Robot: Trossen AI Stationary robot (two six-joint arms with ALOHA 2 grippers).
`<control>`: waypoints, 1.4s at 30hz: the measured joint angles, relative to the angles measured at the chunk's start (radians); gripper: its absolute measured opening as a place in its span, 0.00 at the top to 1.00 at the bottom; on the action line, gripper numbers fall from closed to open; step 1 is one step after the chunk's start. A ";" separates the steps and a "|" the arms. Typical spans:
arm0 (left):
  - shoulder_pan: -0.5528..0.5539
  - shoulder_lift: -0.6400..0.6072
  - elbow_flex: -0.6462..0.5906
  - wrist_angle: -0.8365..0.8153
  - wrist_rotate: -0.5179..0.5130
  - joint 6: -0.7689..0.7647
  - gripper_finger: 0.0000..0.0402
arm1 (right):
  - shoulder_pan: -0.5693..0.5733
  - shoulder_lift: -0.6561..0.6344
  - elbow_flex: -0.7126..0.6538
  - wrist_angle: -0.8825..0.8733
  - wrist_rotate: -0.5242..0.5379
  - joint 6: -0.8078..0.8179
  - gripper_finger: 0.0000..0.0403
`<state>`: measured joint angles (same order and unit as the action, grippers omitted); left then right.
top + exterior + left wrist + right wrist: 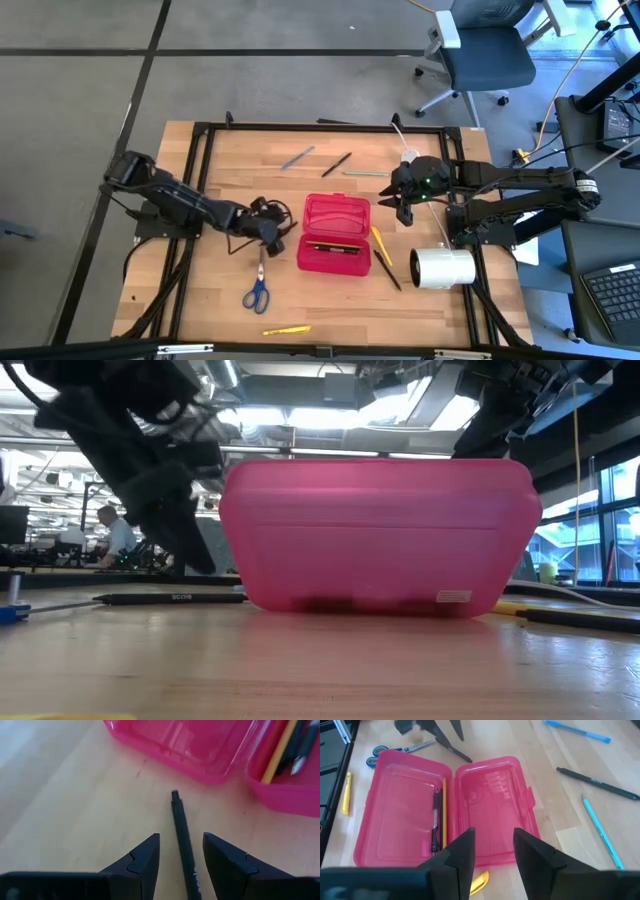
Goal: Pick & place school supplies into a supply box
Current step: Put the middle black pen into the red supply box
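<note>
The red supply box (pixel 335 235) lies open on the table, with a yellow pencil and dark pens (pixel 439 822) in its base. My left gripper (pixel 181 840) is open at the box's left side. Its fingers stand on either side of a black pen (pixel 182 827) that lies flat on the table, and they do not touch it. In the low view this pen (pixel 170 598) lies left of the box (pixel 380 535). My right gripper (pixel 492 850) is open and empty, above the table at the box's right side (pixel 405 195). Blue-handled scissors (pixel 257 290) lie near the left front.
A grey-blue pen (pixel 297 157), a black pen (pixel 336 164) and a teal pen (pixel 365 174) lie beyond the box. A yellow pen (pixel 378 240) and a black pen (pixel 387 270) lie at its right. The white roll (pixel 443 267) lies near the right edge. A yellow marker (pixel 285 329) lies at the near edge.
</note>
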<state>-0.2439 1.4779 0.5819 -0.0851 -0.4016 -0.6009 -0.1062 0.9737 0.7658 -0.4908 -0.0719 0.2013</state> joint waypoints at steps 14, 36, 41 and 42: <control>0.050 0.108 0.004 0.034 0.106 0.047 0.70 | 0.000 0.000 0.000 0.000 0.001 -0.021 0.66; 0.050 0.002 0.042 -0.014 0.140 0.145 0.96 | 0.000 0.000 0.000 -0.015 0.002 -0.030 0.66; 0.060 -0.066 0.103 -0.076 0.120 0.160 0.96 | 0.000 0.000 0.000 -0.017 0.002 -0.043 0.66; 0.066 -0.080 0.122 -0.085 0.114 0.175 0.96 | 0.000 0.000 0.000 -0.017 0.002 -0.050 0.66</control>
<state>-0.1781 1.3974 0.7034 -0.1698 -0.2878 -0.4255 -0.1062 0.9737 0.7658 -0.5082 -0.0699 0.1515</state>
